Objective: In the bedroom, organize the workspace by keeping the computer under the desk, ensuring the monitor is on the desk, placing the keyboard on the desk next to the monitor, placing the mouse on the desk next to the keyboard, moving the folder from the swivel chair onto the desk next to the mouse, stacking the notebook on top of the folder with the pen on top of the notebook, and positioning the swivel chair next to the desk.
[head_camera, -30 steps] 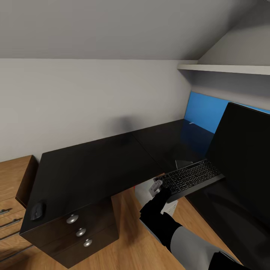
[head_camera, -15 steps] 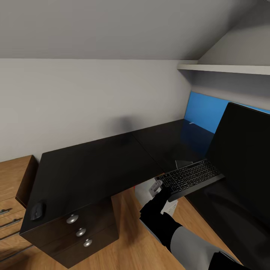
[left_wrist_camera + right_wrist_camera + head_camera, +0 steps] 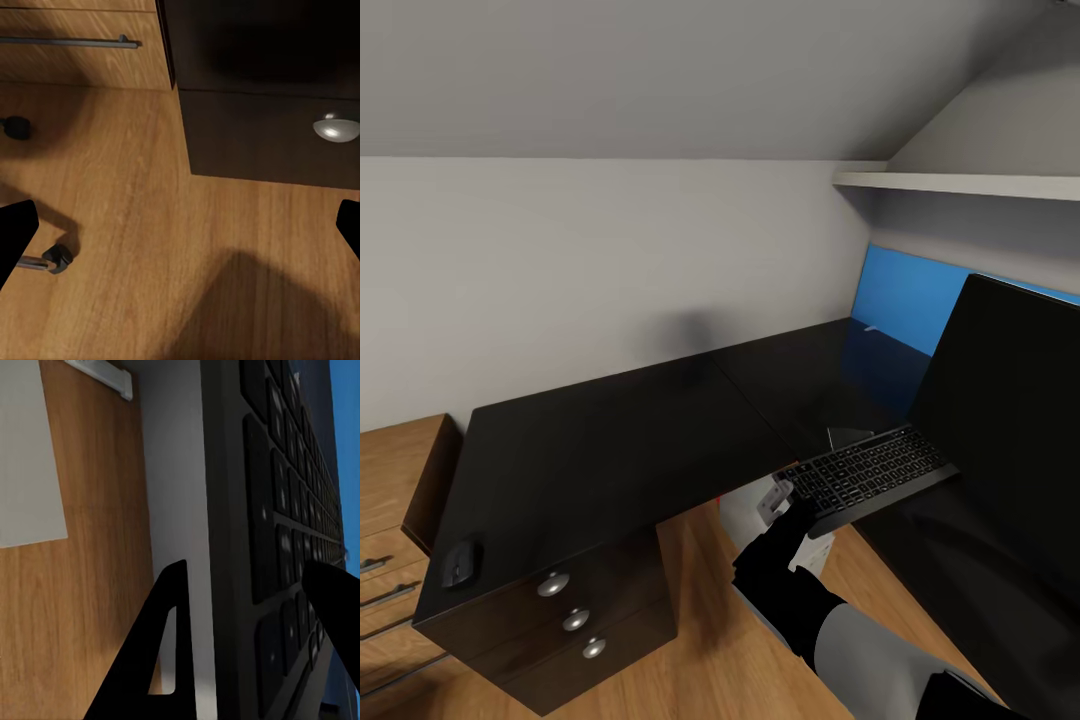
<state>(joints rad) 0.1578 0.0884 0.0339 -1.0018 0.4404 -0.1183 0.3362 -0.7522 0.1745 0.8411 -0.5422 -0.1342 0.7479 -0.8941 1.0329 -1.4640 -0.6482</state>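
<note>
I have the keyboard (image 3: 868,477) by its near short end, clenched in my right hand (image 3: 784,497); the right wrist view shows one finger (image 3: 150,660) under the edge and the other over the keys (image 3: 289,555). Its long axis runs from the hand out toward two o'clock, the far end resting on the counter (image 3: 610,450) just beside the monitor (image 3: 1010,400), the near end overhanging the wooden floor. I judge it needs sliding further onto the counter. The mouse (image 3: 459,562) sits well apart at eight o'clock, nearer my left hand (image 3: 180,232), which hangs released.
</note>
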